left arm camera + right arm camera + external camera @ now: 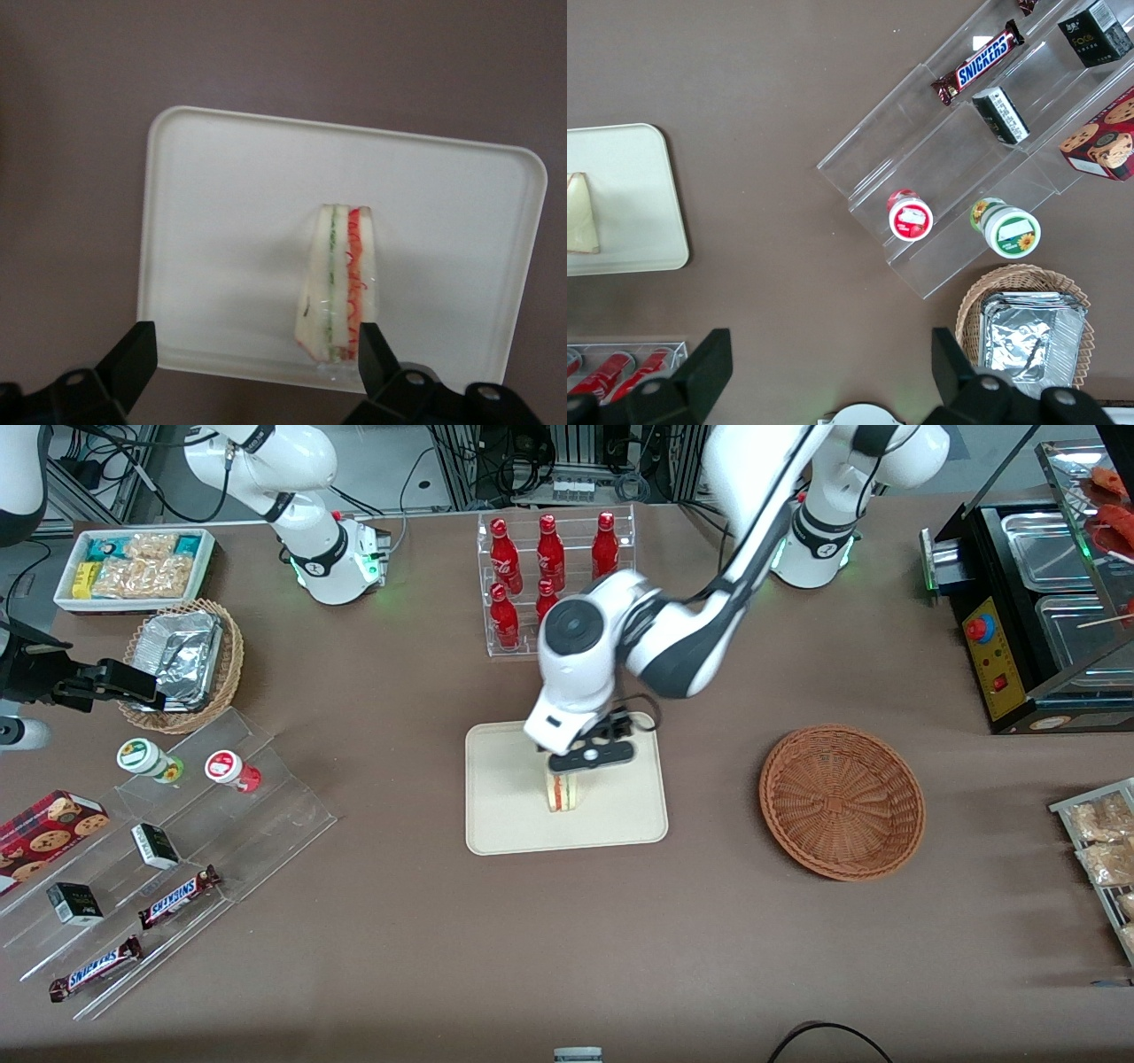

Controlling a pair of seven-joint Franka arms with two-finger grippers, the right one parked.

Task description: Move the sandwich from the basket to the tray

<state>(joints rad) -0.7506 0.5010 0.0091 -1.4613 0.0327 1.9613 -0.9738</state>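
Observation:
The sandwich (564,790) stands upright on the cream tray (523,824), its red and green filling edge facing the front camera. My gripper (578,769) hangs well above it, open. In the left wrist view the gripper (255,359) has its fingers spread wide; the sandwich (341,274) rests on the tray (230,221) close beside one fingertip (376,350), with a wide gap to the other. The reddish-brown basket (842,802) lies empty beside the tray, toward the working arm's end. The right wrist view catches the tray (620,195) with a corner of the sandwich (580,217).
A clear rack of red bottles (549,576) stands farther from the front camera than the tray. Toward the parked arm's end are a stepped acrylic shelf of snacks (177,841), a tan basket of foil containers (182,664) and a white bin (133,567). A black food warmer (1045,602) sits at the working arm's end.

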